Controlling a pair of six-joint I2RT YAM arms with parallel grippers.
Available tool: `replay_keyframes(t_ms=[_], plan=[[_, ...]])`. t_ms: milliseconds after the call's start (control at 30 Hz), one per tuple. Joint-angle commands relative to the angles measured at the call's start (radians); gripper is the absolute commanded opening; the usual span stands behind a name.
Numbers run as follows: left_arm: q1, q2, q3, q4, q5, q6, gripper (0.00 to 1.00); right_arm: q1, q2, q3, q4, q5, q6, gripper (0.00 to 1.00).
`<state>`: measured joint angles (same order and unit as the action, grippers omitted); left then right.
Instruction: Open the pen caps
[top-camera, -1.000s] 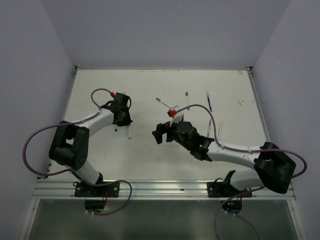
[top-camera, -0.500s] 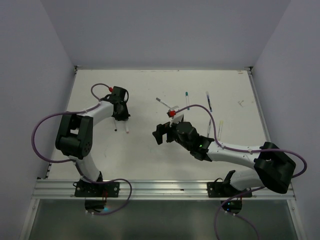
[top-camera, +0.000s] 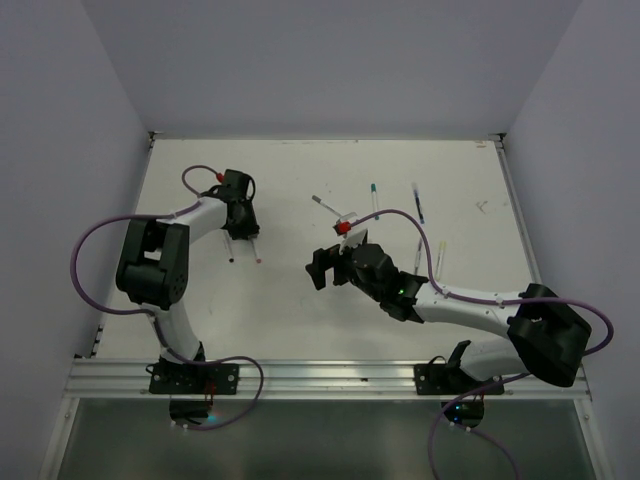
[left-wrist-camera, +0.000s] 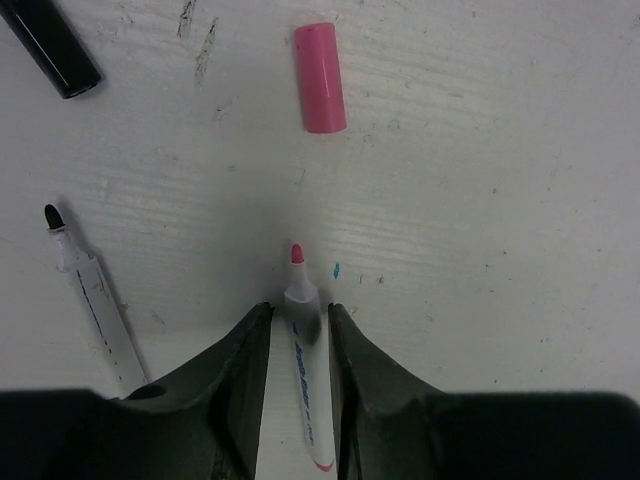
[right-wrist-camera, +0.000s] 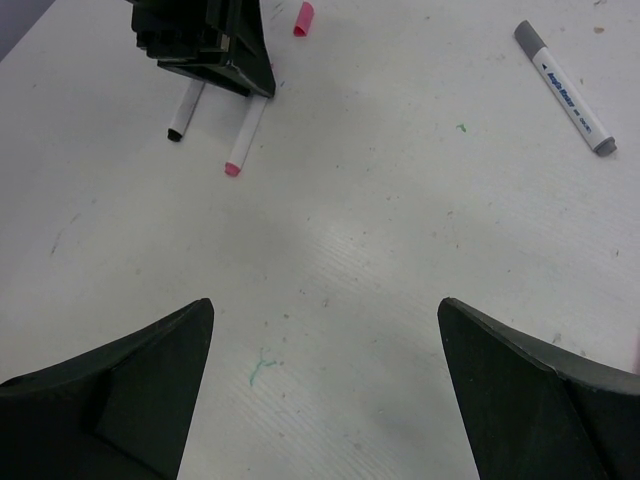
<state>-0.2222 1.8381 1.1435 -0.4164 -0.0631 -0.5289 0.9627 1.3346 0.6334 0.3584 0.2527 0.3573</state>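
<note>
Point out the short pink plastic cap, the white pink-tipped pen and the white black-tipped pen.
short pink plastic cap (left-wrist-camera: 320, 77), left wrist view, middle of its side
white pink-tipped pen (left-wrist-camera: 308, 375), left wrist view, white barrel below the tip
white black-tipped pen (left-wrist-camera: 92, 295), left wrist view, middle of the barrel

The left arm (top-camera: 160, 270) and right arm (top-camera: 470, 305) are wearing white links with bulky black joint housings. A purple cable (top-camera: 75, 272) is looping beside each, ending at a red fitting (top-camera: 344, 227). The left end effector (left-wrist-camera: 298, 318) and right end effector (right-wrist-camera: 322, 330) are showing matte black wedge fingers. A green light (top-camera: 404, 292) is glowing on the right arm.
</note>
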Motion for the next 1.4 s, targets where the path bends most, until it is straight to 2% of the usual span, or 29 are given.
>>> replay_keyframes(t_ms=[0,67,167,300,367,400,500,667,767,800,900,1067,1367], plan=[[0.012,0.0,0.038,-0.004,0.019,0.027,0.34,0.001,0.001,0.031,0.014,0.036,-0.021,0.99],[0.011,-0.023,0.036,-0.005,0.031,0.026,0.37,-0.001,0.005,0.048,-0.005,0.051,-0.03,0.98],[0.012,-0.095,0.038,-0.022,0.046,0.027,0.47,-0.019,0.011,0.083,-0.042,0.071,-0.053,0.99],[0.012,-0.248,0.041,-0.048,0.045,0.038,0.69,-0.096,0.043,0.152,-0.116,0.043,-0.05,0.99],[0.012,-0.302,0.042,-0.056,0.034,0.052,0.76,-0.145,0.073,0.193,-0.148,0.033,-0.055,0.99],[0.012,-0.36,0.039,-0.055,0.032,0.058,0.84,-0.16,0.086,0.207,-0.154,0.028,-0.06,0.99],[0.012,-0.489,0.006,-0.016,0.025,0.089,1.0,-0.229,0.161,0.282,-0.206,0.019,-0.086,0.98],[0.011,-0.664,-0.056,0.004,-0.013,0.147,1.0,-0.307,0.328,0.442,-0.291,-0.047,-0.136,0.91],[0.011,-0.773,-0.124,0.037,-0.026,0.179,1.0,-0.361,0.434,0.546,-0.34,-0.09,-0.152,0.81],[0.011,-0.831,-0.152,0.085,-0.027,0.188,1.0,-0.384,0.466,0.575,-0.354,-0.124,-0.156,0.74],[0.012,-0.928,-0.264,0.169,-0.034,0.207,1.0,-0.407,0.562,0.675,-0.407,-0.173,-0.182,0.66],[0.011,-0.99,-0.387,0.248,-0.026,0.21,1.0,-0.435,0.682,0.808,-0.478,-0.205,-0.23,0.57],[0.012,-0.964,-0.375,0.228,-0.02,0.221,1.0,-0.438,0.836,0.939,-0.556,-0.237,-0.297,0.5]])
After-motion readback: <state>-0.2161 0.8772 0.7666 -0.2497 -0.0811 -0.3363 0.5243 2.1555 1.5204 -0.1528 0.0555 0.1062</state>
